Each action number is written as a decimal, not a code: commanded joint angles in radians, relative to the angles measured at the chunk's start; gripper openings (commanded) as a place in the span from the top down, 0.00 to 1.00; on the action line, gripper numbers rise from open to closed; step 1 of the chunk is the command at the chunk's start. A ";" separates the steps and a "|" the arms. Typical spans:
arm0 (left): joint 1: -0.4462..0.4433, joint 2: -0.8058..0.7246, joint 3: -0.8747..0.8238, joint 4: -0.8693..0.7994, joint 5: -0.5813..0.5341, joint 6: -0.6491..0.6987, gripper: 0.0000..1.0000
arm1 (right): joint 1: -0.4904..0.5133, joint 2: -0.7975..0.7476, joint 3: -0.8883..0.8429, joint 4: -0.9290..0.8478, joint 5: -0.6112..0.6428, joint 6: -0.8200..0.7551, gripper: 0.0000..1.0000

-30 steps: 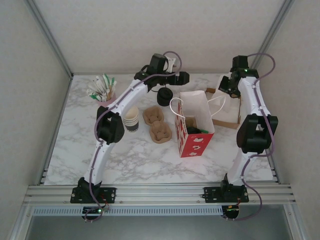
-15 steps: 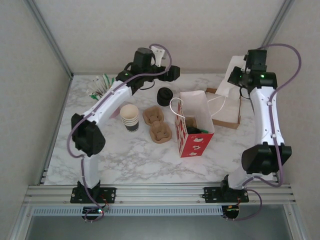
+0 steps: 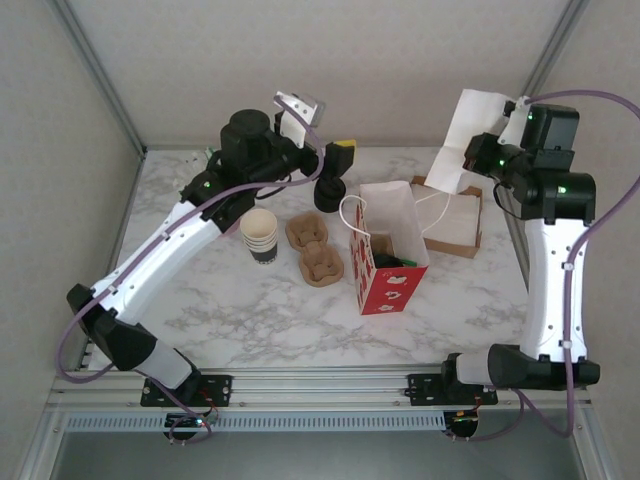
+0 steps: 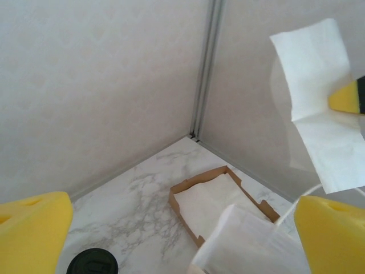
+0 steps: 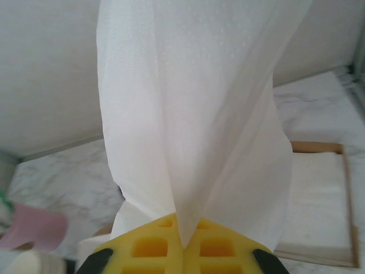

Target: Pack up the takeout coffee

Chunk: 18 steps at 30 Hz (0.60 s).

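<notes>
**Q:** Gripper status?

**A:** My right gripper [image 5: 183, 244] is pinched on 1 white napkin [image 5: 194, 114], up high. My left gripper [image 3: 338, 158] gapes wide by the black lid stack [image 3: 327, 195]. Takeout coffee: can't tell where. The red bag [image 3: 392, 280] stands mid-desk.

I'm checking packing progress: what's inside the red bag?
Dark items with some green lie low in the red bag, by its near wall. Its walls hide the rest of the floor.

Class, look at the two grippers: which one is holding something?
The right gripper: its jaws are shut on a white napkin, which hangs in the air. The left gripper is wide open with nothing between its yellow pads.
</notes>
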 commanded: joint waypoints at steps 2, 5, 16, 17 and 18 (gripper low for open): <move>-0.044 -0.067 -0.032 0.003 -0.001 0.078 0.00 | 0.045 -0.021 0.045 -0.049 -0.229 -0.036 1.00; -0.068 -0.081 -0.022 -0.022 -0.017 0.100 0.00 | 0.085 -0.014 0.075 -0.084 -0.278 -0.036 1.00; -0.070 -0.212 -0.163 0.042 -0.103 -0.005 0.00 | 0.211 -0.038 0.103 -0.079 -0.383 0.025 1.00; -0.068 -0.227 -0.186 0.049 -0.109 -0.026 0.00 | 0.213 -0.036 0.101 -0.085 -0.397 0.036 1.00; -0.065 -0.238 -0.205 0.057 -0.109 -0.046 0.00 | 0.215 -0.037 0.095 -0.084 -0.408 0.047 1.00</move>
